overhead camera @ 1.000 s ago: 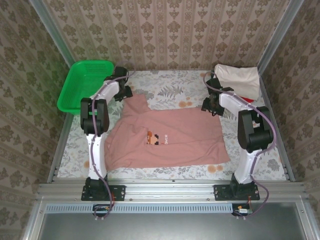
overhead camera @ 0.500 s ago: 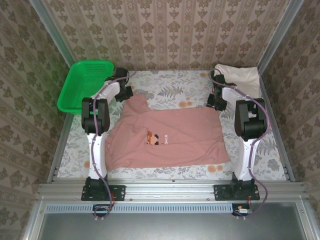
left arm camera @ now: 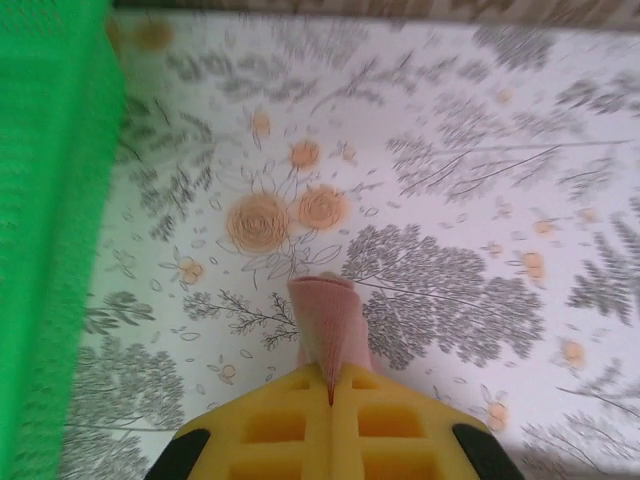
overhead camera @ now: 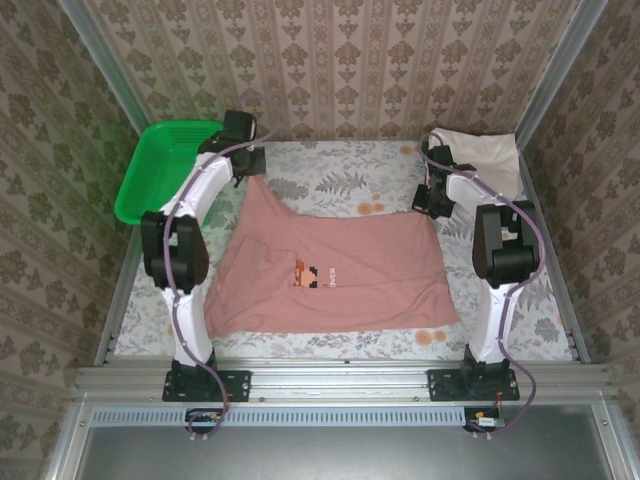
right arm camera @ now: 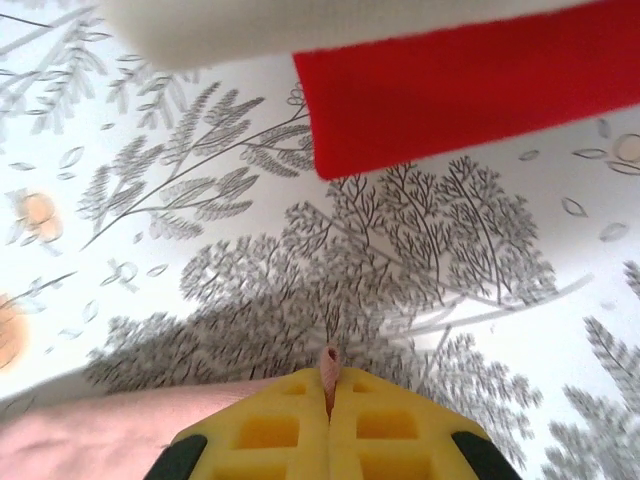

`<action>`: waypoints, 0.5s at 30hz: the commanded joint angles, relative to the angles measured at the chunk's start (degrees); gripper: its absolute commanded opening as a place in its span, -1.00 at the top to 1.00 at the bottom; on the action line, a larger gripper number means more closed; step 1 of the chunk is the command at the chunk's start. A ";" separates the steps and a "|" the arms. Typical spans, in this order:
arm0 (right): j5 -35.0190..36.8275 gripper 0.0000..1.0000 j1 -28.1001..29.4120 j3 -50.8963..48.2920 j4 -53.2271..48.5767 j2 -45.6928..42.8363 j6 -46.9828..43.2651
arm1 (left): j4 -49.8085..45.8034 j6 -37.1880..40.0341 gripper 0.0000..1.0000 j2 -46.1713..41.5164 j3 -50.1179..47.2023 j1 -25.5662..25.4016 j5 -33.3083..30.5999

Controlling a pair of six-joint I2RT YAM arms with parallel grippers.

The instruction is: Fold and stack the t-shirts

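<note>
The pink shirt [overhead camera: 335,270] lies spread face up in the middle of the table, its small pixel-figure print and white lettering near the centre. Its near edge runs along the front of the table, and its two far corners are drawn up toward the back. The far left corner is pulled into a narrow point reaching toward the back wall.

The left gripper [overhead camera: 250,162] sits at that point. In the left wrist view its yellow jaws [left arm camera: 330,385] are pressed together on a rolled tongue of the pink shirt [left arm camera: 328,325], which pokes out past the fingertips, above the flowered tablecloth [left arm camera: 450,200].

The right gripper [overhead camera: 432,200] sits at the far right corner of the shirt. In the right wrist view its jaws [right arm camera: 328,385] are closed, with a thin sliver of pink cloth pinched in the seam between them, and more of the pink shirt [right arm camera: 100,440] trails off to the lower left.

Just beyond the right gripper lies the folded red shirt [right arm camera: 480,95], with the cream shirt [right arm camera: 300,25] resting on top of it. From above, the cream shirt [overhead camera: 485,155] sits in the far right corner of the table.

The green basket [overhead camera: 160,165] stands tilted at the far left corner, close beside the left gripper; its mesh wall [left arm camera: 50,250] runs down the left edge of the left wrist view.
</note>
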 commanded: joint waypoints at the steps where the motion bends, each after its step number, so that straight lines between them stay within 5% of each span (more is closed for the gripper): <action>1: -0.63 1.00 0.31 -3.10 -0.77 -5.99 -1.18 | 2.11 3.77 1.00 -5.44 -6.24 0.71 -3.05; 15: -2.89 1.00 -0.12 -19.23 2.94 -21.72 -1.34 | 9.49 -1.55 1.00 -30.34 -36.24 2.67 -2.64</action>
